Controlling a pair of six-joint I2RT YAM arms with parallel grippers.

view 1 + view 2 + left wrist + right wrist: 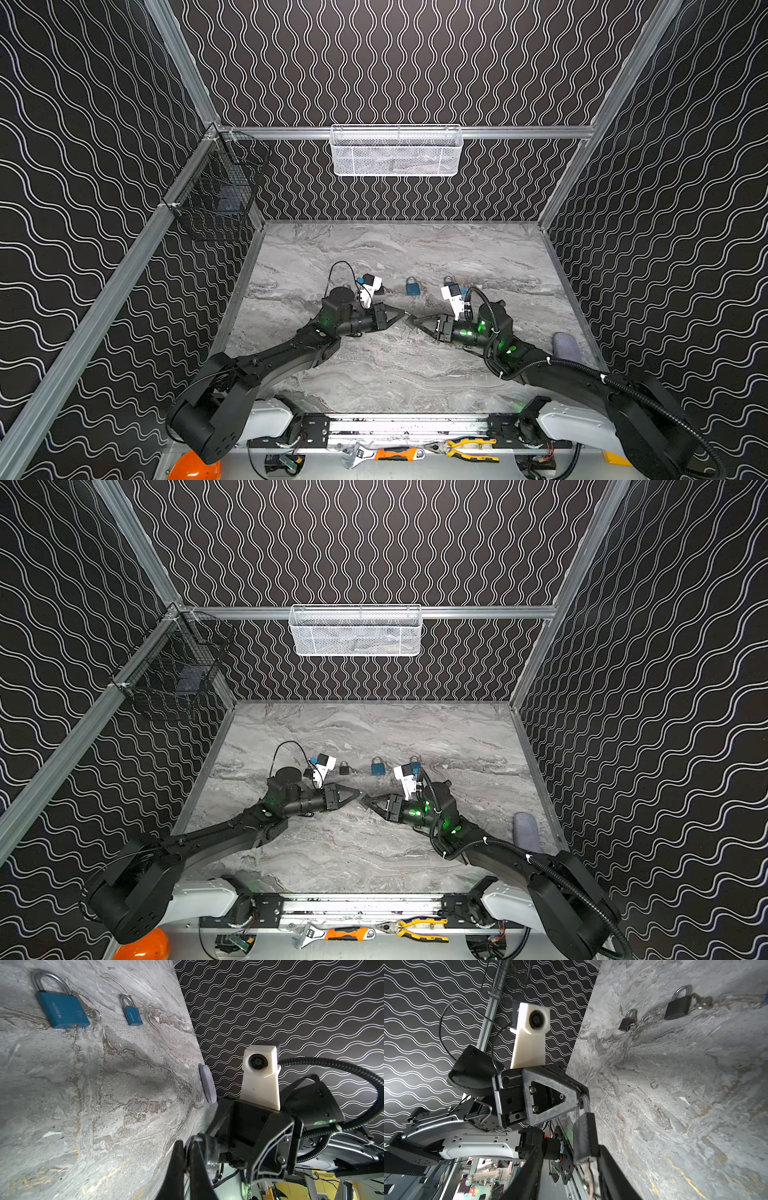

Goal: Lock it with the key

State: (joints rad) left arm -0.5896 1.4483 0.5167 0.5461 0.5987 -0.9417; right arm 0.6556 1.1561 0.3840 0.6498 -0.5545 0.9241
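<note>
Front rail: nearest me lie a steel adjustable wrench with an orange handle and yellow-handled pliers.
Left gripper: its jaws are clamped on the silver shackle of a small black padlock. It holds the padlock above the middle of the grey marbled table.
Right gripper: its jaws stand parted on either side of that padlock's lower end. I see a clear gap on one side and cannot tell whether the other finger touches.
Silver key: it sticks out below the held padlock's underside, between the right jaws.
Grey oval pad: it lies flat on the table near the right wall.
Row behind the grippers: a blue padlock and a second blue padlock lie flat, each with a key beside it. Left of them lie a loose black padlock and a second loose black padlock.
Walls: a black wire basket hangs on the left wall and a white mesh basket on the back rail.
</note>
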